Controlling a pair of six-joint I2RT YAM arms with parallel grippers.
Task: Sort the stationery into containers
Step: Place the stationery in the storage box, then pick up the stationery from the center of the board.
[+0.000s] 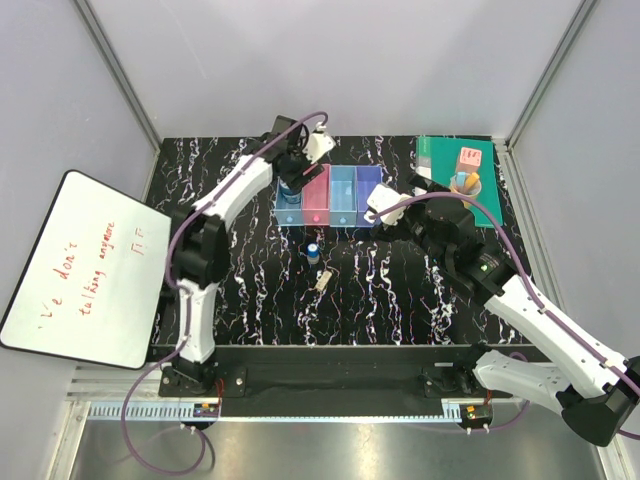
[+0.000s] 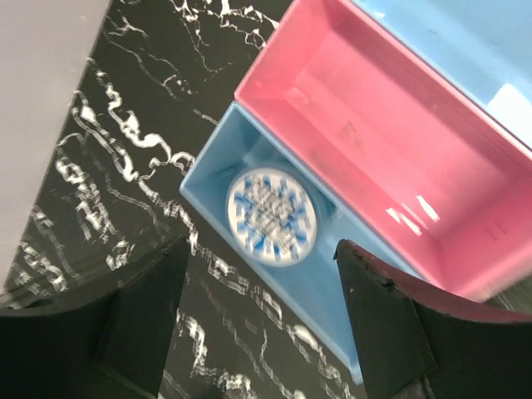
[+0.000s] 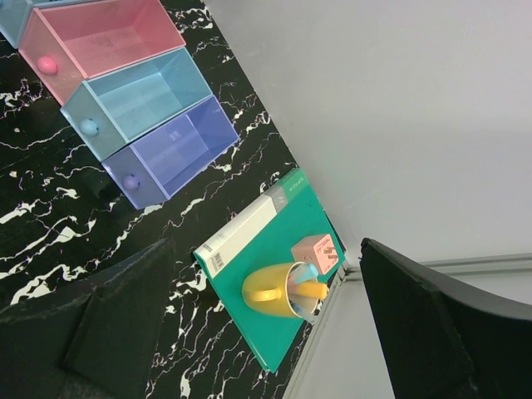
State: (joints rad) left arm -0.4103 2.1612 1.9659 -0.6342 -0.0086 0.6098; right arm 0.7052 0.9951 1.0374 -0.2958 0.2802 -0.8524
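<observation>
Currently the left gripper point(image 2: 259, 249) hangs above the far end of the light blue bin point(image 1: 290, 208). Its jaws are spread and nothing sits between them. A round tub stands upright in that bin, close to the end wall, with its blue-and-white patterned face up and no finger touching it. The pink bin point(image 1: 316, 195) stands against the light blue one, then come the blue bin point(image 1: 343, 195) and the purple bin point(image 1: 368, 190), all four side by side in a row at the far middle of the table point(image 1: 400, 300).

Nearer the arms, the cylinder point(image 1: 313, 250) stands on the table in front of the pink bin, apart from it. The clip point(image 1: 322, 280) lies a little nearer, beside the cylinder but not touching it.

Over on the right, the right gripper point(image 3: 264, 245) is held above the table between the purple bin and the book point(image 3: 274, 332), with its jaws released wide and empty. The mug point(image 3: 270, 293) stands upright on the book. An orange stick point(image 3: 314, 289) shows at its mouth. The cube point(image 3: 316, 252) sits just beside the mug, also on the book.

A whiteboard point(image 1: 85, 265) with red writing leans at the table's left edge.
</observation>
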